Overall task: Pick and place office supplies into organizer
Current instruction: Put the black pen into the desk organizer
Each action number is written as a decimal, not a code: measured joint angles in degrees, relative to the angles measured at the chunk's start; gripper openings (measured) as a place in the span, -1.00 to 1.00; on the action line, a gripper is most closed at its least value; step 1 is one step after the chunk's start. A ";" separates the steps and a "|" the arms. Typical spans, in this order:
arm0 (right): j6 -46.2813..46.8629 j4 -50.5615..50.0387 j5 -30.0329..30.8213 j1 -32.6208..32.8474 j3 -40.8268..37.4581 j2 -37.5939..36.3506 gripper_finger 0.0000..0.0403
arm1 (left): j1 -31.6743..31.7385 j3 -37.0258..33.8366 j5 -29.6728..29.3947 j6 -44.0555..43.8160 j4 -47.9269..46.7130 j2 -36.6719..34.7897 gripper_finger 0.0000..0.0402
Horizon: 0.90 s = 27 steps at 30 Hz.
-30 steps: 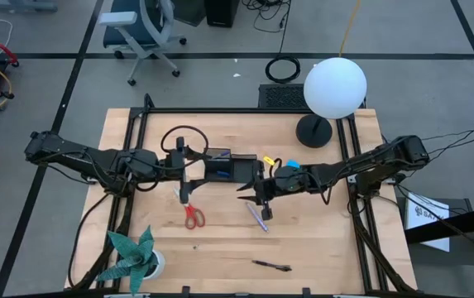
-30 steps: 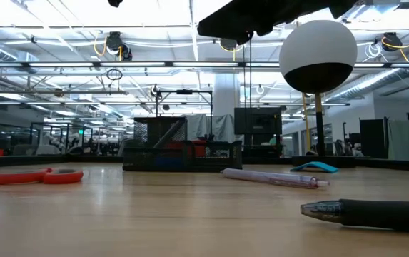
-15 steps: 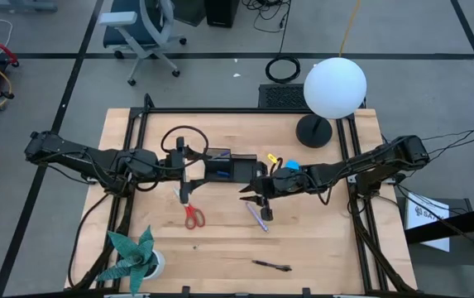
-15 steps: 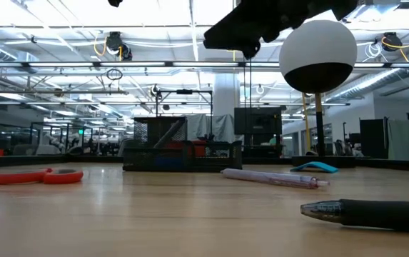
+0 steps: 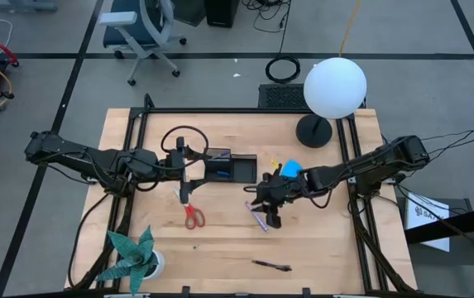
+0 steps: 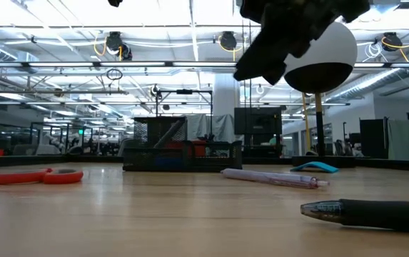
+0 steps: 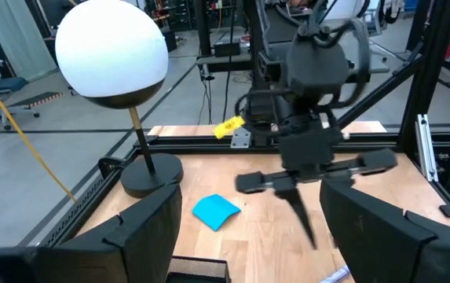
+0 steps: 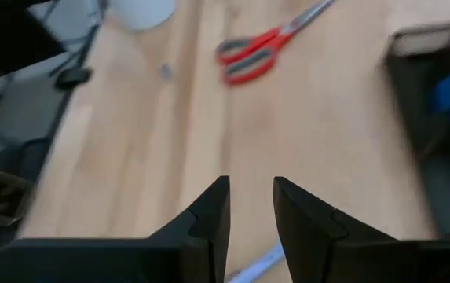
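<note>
While unheld, purple pen (image 5: 258, 218) lies under right tool (image 5: 271, 215).

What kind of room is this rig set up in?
Probably a robotics lab or workshop: a wooden table on a taped concrete floor, an office chair behind it, and metal frames under exposed ceiling pipes beyond.

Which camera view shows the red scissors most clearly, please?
The right wrist view: the red-handled scissors lie whole on bare wood, handles and blades visible. The high view shows them small and partly hidden. The low view shows only the handles edge-on. The left wrist view does not show them.
</note>
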 joint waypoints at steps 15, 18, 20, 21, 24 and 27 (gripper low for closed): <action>7.26 -26.21 3.38 9.22 12.25 3.41 -0.56 | 0.01 0.00 0.00 0.01 -0.01 0.00 0.54; 10.76 -33.16 3.75 11.54 16.80 5.92 -0.56 | 0.01 -0.01 0.00 0.01 -0.02 0.00 0.54; 13.59 -37.64 3.71 13.03 19.51 8.20 -0.56 | 0.01 0.01 0.00 0.01 -0.02 0.00 0.54; 15.07 -40.27 3.69 13.79 20.98 9.46 -0.56 | 0.01 0.01 0.00 0.01 0.02 0.00 0.54; 19.38 -45.90 3.69 15.79 24.12 12.57 -0.56 | 0.01 0.01 0.00 0.01 -0.02 0.00 0.54; 23.25 -49.57 3.50 17.45 26.10 15.72 -0.56 | 0.01 0.01 0.00 0.01 -0.01 0.00 0.54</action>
